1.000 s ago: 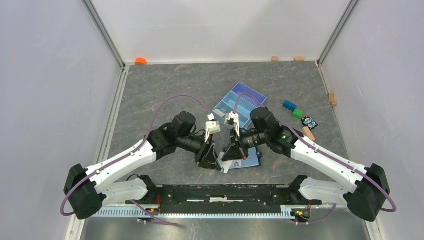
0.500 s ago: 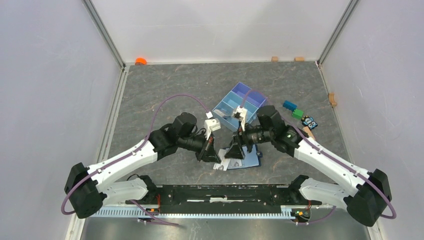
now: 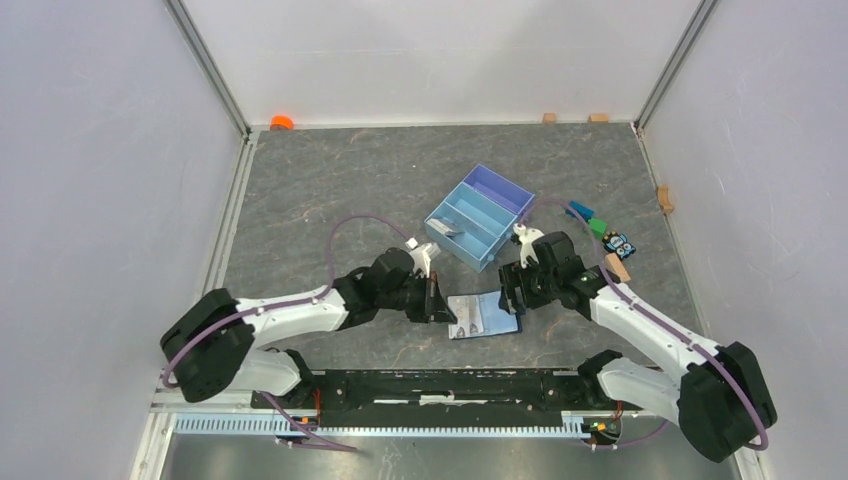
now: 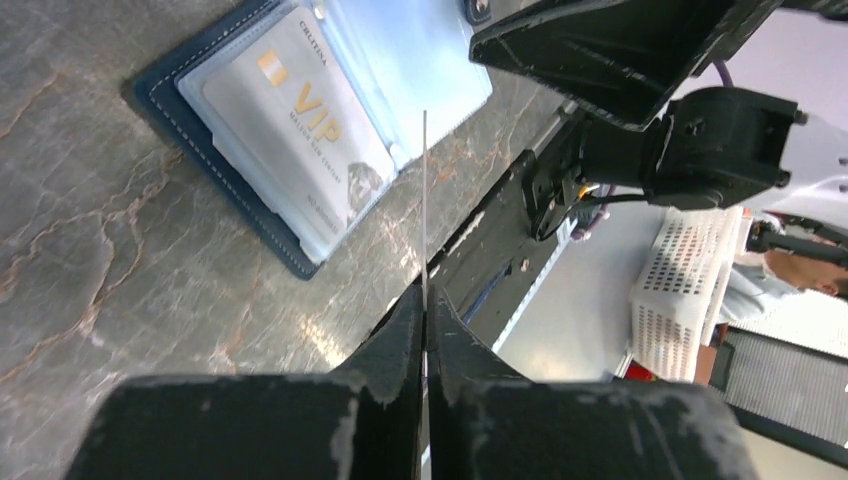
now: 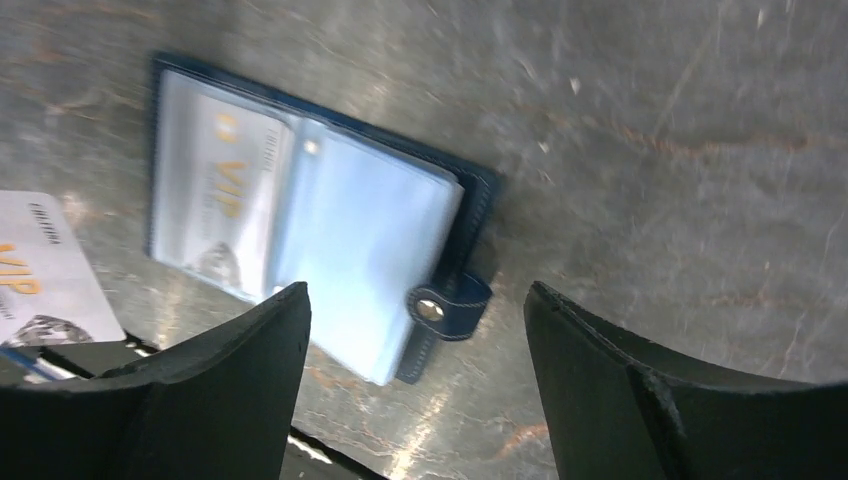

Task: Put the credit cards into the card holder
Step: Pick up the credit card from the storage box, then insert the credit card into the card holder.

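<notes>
My left gripper (image 4: 424, 320) pinches one credit card (image 5: 45, 275) edge-on, while my right gripper (image 5: 415, 305) gapes above the open card holder (image 5: 360, 230), a VIP card (image 5: 225, 200) tucked inside it.

Glossy-pocketed card holder (image 5: 340, 240) (stitched edge), stone-look table (image 5: 700, 150)
</notes>
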Robot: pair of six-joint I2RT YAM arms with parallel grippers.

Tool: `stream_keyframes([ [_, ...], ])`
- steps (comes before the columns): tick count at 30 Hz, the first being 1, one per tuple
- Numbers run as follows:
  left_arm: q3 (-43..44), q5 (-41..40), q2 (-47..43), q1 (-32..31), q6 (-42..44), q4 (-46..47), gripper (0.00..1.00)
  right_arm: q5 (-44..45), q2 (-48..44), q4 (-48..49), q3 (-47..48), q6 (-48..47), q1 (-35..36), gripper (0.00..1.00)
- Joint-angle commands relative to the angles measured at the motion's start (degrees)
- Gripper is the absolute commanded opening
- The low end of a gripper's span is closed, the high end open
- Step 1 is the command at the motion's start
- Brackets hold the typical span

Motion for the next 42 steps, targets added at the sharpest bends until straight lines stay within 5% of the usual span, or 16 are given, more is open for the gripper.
stream_keyframes([
  [1,2.4,-2.9,4.8,-1.3,-7.3,9.9,0.02,0.9,1.2,3.5,-2.8,1.0,-2.1,0.81],
  [18,2.3,0.3,17.3,-1.4,-11.1,20.5,0.02,-9.2,0.8,11.7,-12.5,6.8,-6.3,0.6],
  [42,-1.8,-0.3,22.3,-0.3,-15.5,24.1,0.02,-2.8,2.1,11.2,-15.3,7.4,-6.3,0.0],
])
